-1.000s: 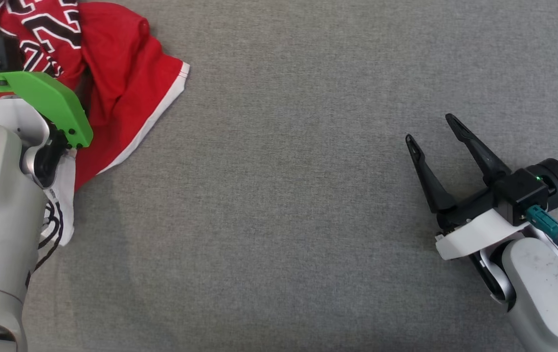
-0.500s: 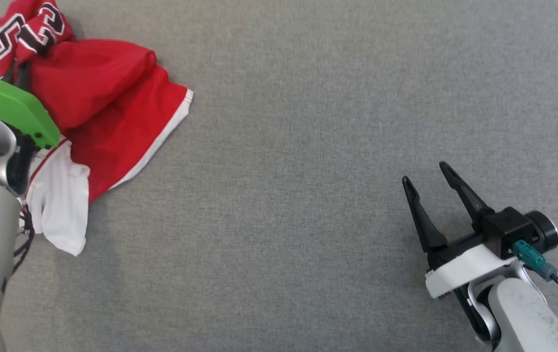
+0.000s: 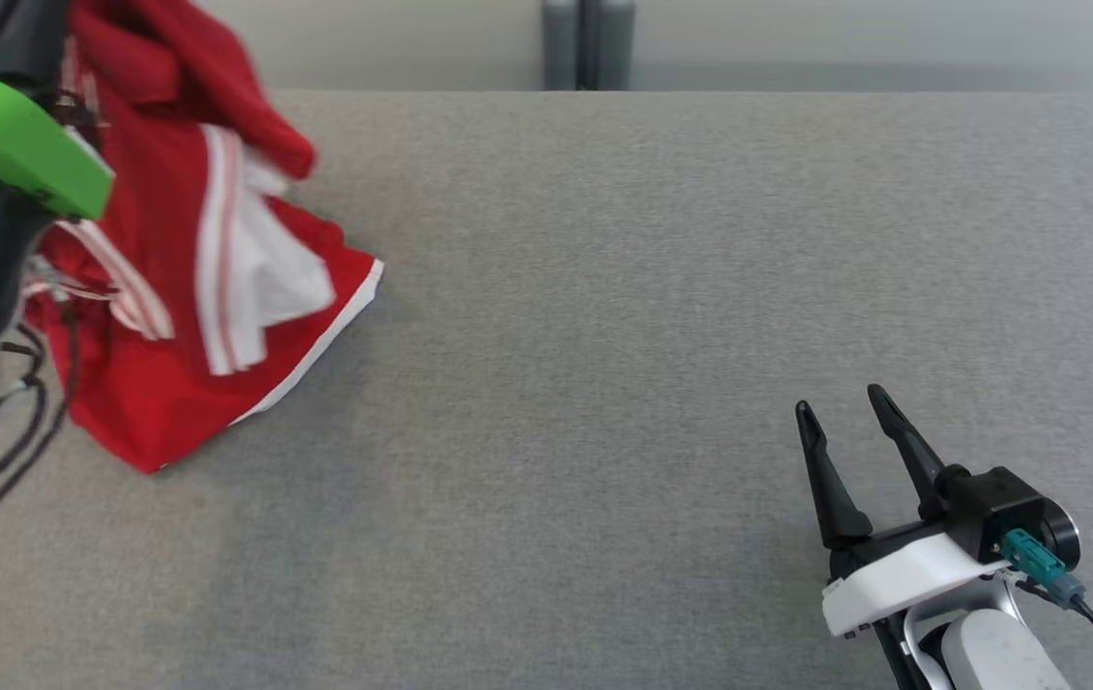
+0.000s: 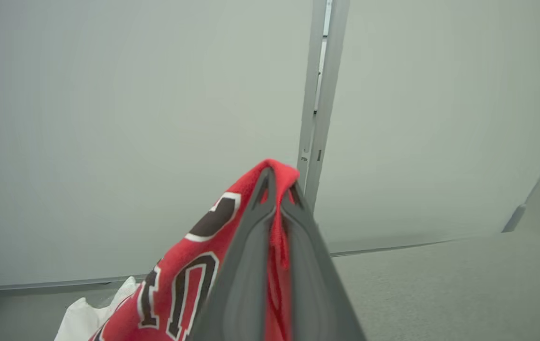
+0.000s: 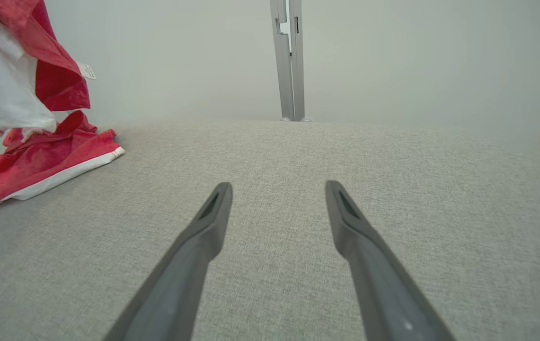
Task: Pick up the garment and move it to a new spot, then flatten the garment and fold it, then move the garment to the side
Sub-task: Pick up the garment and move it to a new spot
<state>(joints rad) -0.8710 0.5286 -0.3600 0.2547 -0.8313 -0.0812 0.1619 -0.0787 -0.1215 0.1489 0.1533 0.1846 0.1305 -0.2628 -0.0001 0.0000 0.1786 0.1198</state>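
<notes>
The left gripper pinches the red garment, partly raised at far left. The right gripper hovers near right, fingers spread wide.

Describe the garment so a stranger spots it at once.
On the grey surface, look to the far left, beneath the green bracket. The garment hangs from the shut left gripper, its hem on the surface. It alone is red, with white trim and dark numerals.
</notes>
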